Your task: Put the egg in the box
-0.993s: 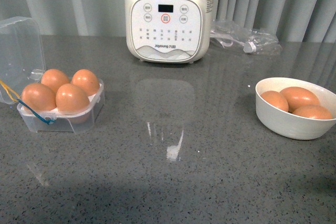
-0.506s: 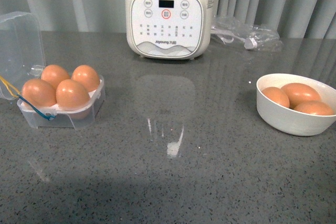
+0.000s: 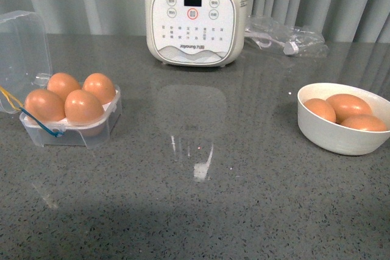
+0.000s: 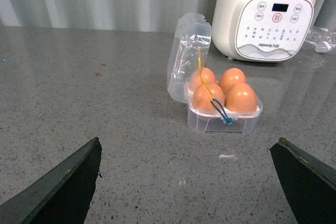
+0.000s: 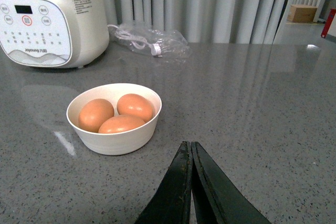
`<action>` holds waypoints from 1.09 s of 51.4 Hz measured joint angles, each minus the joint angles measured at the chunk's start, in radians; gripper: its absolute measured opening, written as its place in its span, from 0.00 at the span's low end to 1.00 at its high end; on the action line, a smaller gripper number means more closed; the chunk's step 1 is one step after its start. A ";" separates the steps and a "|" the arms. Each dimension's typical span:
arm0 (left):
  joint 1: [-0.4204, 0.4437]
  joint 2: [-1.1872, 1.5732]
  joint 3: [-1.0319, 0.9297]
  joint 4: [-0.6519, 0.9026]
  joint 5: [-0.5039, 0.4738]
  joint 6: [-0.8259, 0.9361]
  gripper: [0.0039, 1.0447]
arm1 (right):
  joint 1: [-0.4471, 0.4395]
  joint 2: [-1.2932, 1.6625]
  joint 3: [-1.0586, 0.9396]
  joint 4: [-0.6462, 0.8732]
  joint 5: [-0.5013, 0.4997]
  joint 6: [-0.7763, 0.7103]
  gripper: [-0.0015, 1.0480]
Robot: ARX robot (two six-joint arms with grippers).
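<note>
The clear plastic box (image 3: 113, 115) stands at the table's left with its lid (image 3: 24, 47) tilted up and several orange-brown eggs (image 3: 82, 106) filling its slots. A blue-and-yellow cord (image 3: 36, 123) hangs over its front. Three more eggs (image 3: 347, 106) lie in a white bowl (image 3: 335, 140) at the right. Neither gripper shows in the front view. In the left wrist view my left gripper (image 4: 189, 140) is open and empty, with the box (image 4: 247, 123) a short way ahead. In the right wrist view my right gripper (image 5: 188, 143) is shut on nothing, just short of the bowl (image 5: 113, 142).
A white kitchen appliance (image 3: 192, 22) with a button panel stands at the back centre. Beside it on the right lies a clear plastic bag (image 3: 286, 41) holding a cable. Grey curtains hang behind the table.
The whole front view has shifted slightly, so everything sits a little higher in the picture. Box, bowl and eggs keep their places relative to each other.
</note>
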 joint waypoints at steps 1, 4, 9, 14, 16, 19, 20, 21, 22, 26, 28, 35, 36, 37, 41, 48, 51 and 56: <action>0.000 0.000 0.000 0.000 0.000 0.000 0.94 | 0.000 -0.014 0.000 -0.014 0.000 0.000 0.03; 0.000 0.000 0.000 0.000 0.000 0.000 0.94 | 0.000 -0.045 0.000 -0.044 0.000 0.000 0.03; 0.000 0.000 0.000 0.000 0.000 0.000 0.94 | 0.000 -0.093 0.000 -0.091 0.000 0.000 0.03; 0.000 0.000 0.000 0.000 0.000 0.000 0.94 | 0.000 -0.121 0.000 -0.117 0.000 0.000 0.03; 0.000 0.000 0.000 0.000 0.000 0.000 0.94 | 0.000 -0.133 0.000 -0.129 0.000 0.000 0.03; 0.000 0.000 0.000 0.000 0.000 0.000 0.94 | 0.000 -0.148 0.000 -0.145 0.000 0.000 0.03; 0.000 0.000 0.000 0.000 0.000 0.000 0.94 | 0.000 -0.151 0.000 -0.148 0.000 0.000 0.03; 0.000 0.000 0.000 0.000 0.000 0.000 0.94 | 0.000 -0.158 0.000 -0.154 0.000 0.000 0.03; 0.000 0.000 0.000 0.000 0.000 0.000 0.94 | 0.000 -0.161 0.000 -0.157 0.000 0.000 0.03; 0.000 0.000 0.000 0.000 0.000 0.000 0.94 | 0.000 -0.180 0.000 -0.177 0.000 0.000 0.03; 0.000 0.000 0.000 0.000 0.000 0.000 0.94 | 0.000 -0.187 0.000 -0.185 0.000 0.000 0.03; 0.000 0.000 0.000 0.000 0.000 0.000 0.94 | 0.000 -0.214 0.000 -0.211 0.000 0.000 0.03; 0.000 0.000 0.000 0.000 0.000 0.000 0.94 | 0.000 -0.221 0.000 -0.217 0.000 0.000 0.03; 0.000 0.000 0.000 0.000 0.000 0.000 0.94 | 0.000 -0.226 0.000 -0.223 0.000 0.000 0.03; 0.000 0.000 0.000 0.000 0.000 0.000 0.94 | 0.000 -0.317 0.001 -0.344 -0.001 0.000 0.03; 0.000 0.000 0.000 0.000 0.000 0.000 0.94 | 0.000 -0.393 0.001 -0.393 -0.002 0.000 0.03; 0.000 0.000 0.000 0.000 0.000 0.000 0.94 | 0.000 -0.393 0.001 -0.396 -0.002 0.000 0.03; 0.000 0.000 0.000 0.000 0.000 0.000 0.94 | 0.000 -0.393 0.001 -0.397 -0.003 0.000 0.12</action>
